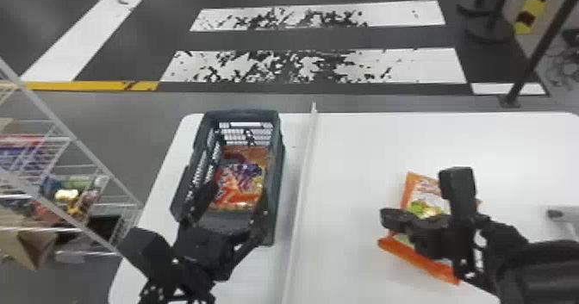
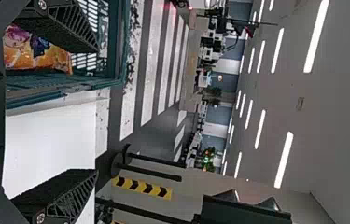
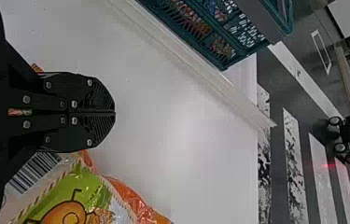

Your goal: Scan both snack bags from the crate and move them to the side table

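Note:
My left gripper (image 1: pixel 237 191) is open over the near end of the dark crate (image 1: pixel 279 161), one finger out past its right long side. Between its fingers lies an orange, red and purple snack bag (image 1: pixel 241 180). In the left wrist view the left gripper (image 2: pixel 98 110) has its fingers wide apart, with the bag (image 2: pixel 37 53) and crate wall (image 2: pixel 60 84) off towards one finger. My right gripper (image 1: pixel 390 218) is above an orange-edged snack bag (image 1: pixel 424 191) on the white table. The right wrist view shows the right gripper (image 3: pixel 115 112) shut, the bag (image 3: pixel 70 200) with its barcode and green print beneath.
A pale raised strip (image 1: pixel 301 174) runs across the table (image 1: pixel 353 152) between crate and right bag. A wire rack (image 1: pixel 73 187) with packets stands at the left. At the right edge is a pale object with a dark end (image 1: pixel 555 214).

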